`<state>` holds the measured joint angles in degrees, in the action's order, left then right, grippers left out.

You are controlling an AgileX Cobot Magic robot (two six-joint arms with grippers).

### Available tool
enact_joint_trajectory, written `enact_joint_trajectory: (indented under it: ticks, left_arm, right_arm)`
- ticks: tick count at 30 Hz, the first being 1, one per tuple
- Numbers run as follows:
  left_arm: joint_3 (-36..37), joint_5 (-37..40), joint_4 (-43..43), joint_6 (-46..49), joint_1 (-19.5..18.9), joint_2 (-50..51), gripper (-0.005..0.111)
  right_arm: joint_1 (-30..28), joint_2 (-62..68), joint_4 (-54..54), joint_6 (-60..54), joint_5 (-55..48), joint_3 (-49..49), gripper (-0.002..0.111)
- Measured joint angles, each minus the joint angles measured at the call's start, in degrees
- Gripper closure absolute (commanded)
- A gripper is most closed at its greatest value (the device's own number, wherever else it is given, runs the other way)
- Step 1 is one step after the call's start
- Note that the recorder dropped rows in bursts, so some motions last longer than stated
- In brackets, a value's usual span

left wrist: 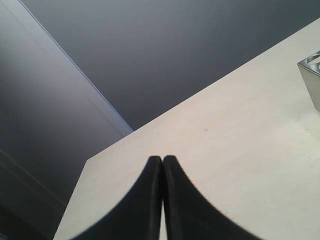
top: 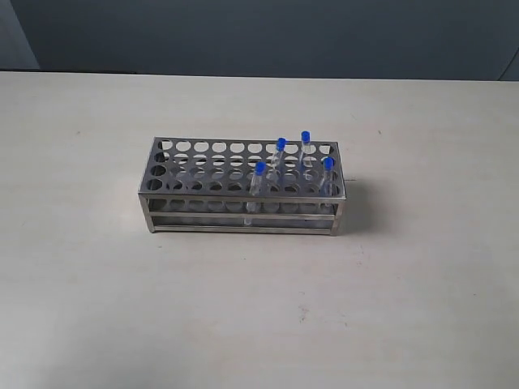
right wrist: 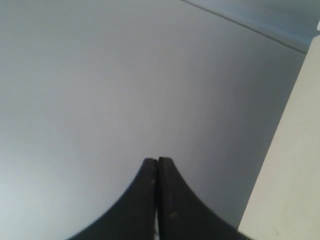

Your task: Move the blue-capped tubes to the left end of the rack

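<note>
The shiny steel rack [top: 243, 185] stands mid-table in the exterior view. Its blue-capped tubes sit upright in the right half: one [top: 259, 177] in the front row near the middle, one [top: 280, 152] behind it, one [top: 306, 146] at the back, one [top: 328, 172] at the right end. Neither arm shows in the exterior view. My left gripper [left wrist: 162, 159] is shut and empty over the bare table, with a corner of the rack [left wrist: 311, 70] at that view's edge. Shut and empty too, my right gripper [right wrist: 158, 161] faces the grey wall.
The pale table [top: 97, 308] spreads all round the rack. A dark grey wall [top: 259, 32] stands behind its far edge. The left wrist view shows the table's corner [left wrist: 87, 162]; the right wrist view shows a strip of table edge [right wrist: 295, 175].
</note>
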<state>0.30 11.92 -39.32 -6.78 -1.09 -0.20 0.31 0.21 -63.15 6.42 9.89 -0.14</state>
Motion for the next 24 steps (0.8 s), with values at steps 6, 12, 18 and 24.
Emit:
enact_joint_trajectory:
  ticks: [6,12,18,24]
  left_arm:
    - [0.0,0.0,0.0,0.0,0.0,0.0,0.106]
    - [0.0,0.0,0.0,0.0,0.0,0.0,0.106]
    - [0.0,0.0,0.0,0.0,0.0,0.0,0.106]
    - [0.0,0.0,0.0,0.0,0.0,0.0,0.106]
  right_arm:
    - [0.0,0.0,-0.2,0.0,6.2,0.0,0.109]
    - [0.0,0.0,4.0,3.7,2.4,0.0,0.109]
    - [0.0,-0.1,28.6,4.5,-7.7,-6.9,0.109]
    - [0.0,3.7,51.4,2.9,-18.9,-19.3,0.109]
